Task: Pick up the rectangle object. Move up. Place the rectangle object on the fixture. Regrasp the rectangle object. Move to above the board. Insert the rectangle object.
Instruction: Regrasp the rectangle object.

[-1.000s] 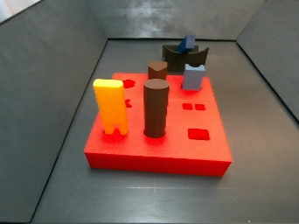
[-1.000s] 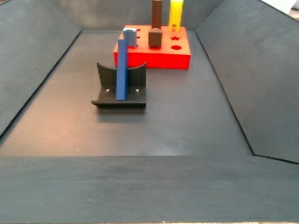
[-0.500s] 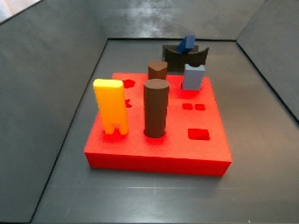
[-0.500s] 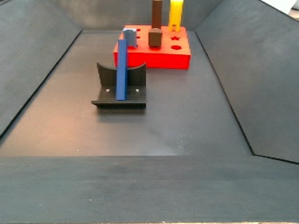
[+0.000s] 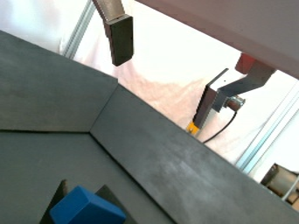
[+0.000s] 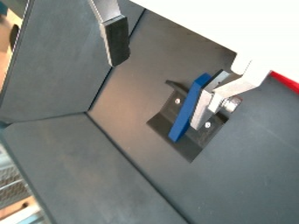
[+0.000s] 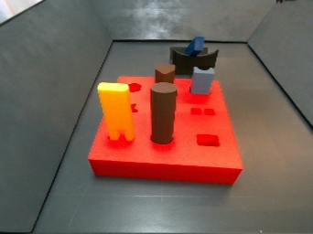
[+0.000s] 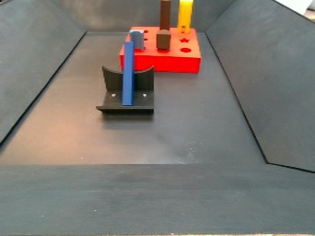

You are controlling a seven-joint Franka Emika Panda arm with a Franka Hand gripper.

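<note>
The red board (image 8: 167, 51) is sitting at the desk's (image 8: 160, 138) far end, fully in view. The fixture (image 8: 127, 92) is propping the dark blue rectangle object (image 8: 128, 69) upright. The end effector (image 6: 170, 61) is hovering above, fingers spread wide, gripping nothing, unseen in both side views.

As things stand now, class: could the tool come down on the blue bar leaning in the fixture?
Probably yes. The tool hangs open above the rectangle object, which stands upright in the fixture with its top free; the board sits clear behind.
</note>
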